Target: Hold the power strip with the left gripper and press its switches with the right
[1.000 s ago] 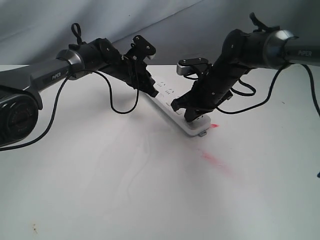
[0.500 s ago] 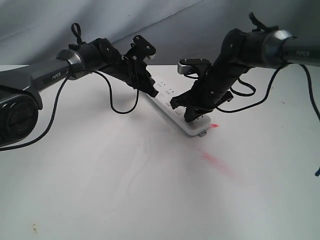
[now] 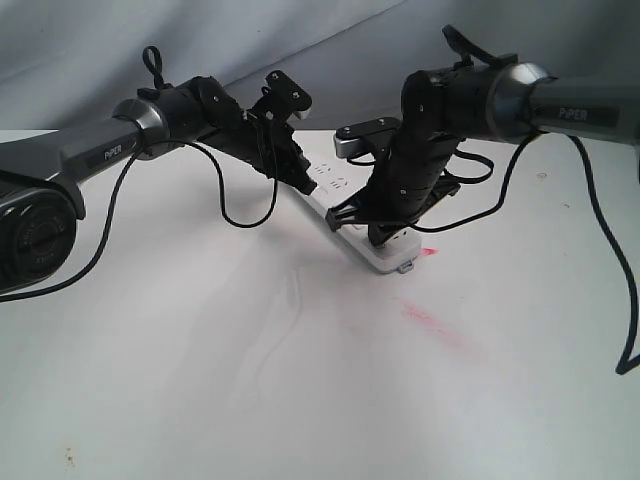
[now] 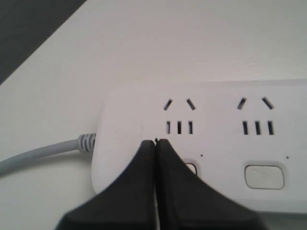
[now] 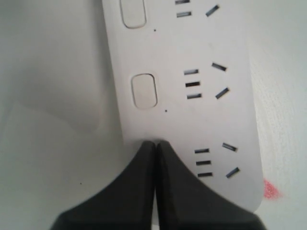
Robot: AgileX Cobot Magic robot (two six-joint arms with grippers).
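Note:
The white power strip [image 3: 384, 256] lies slantwise on the table between both arms, its grey cord [image 4: 43, 153] leaving the far end. My left gripper [image 3: 306, 182] is shut, its joined tips [image 4: 156, 142] resting on the strip's face [image 4: 216, 110] at the cord end, half covering one switch [image 4: 192, 168]; another switch [image 4: 264, 176] shows beside it. My right gripper [image 3: 372, 232] is shut too, with its tips [image 5: 156, 142] down on the strip [image 5: 192, 115] beside the last socket group, just short of a bare switch [image 5: 144, 91]. A further switch [image 5: 133, 12] lies beyond.
A red smear [image 3: 432, 325] marks the white tabletop [image 3: 250, 380] in front of the strip's near end, with a red spot [image 5: 271, 190] by that end. Black cables loop under both wrists [image 3: 240, 215]. A grey backdrop [image 3: 100, 50] rises behind the table.
The right arm has swung left and its wrist has turned, while its tips stay on the strip's near end. The left gripper and the strip have not moved.

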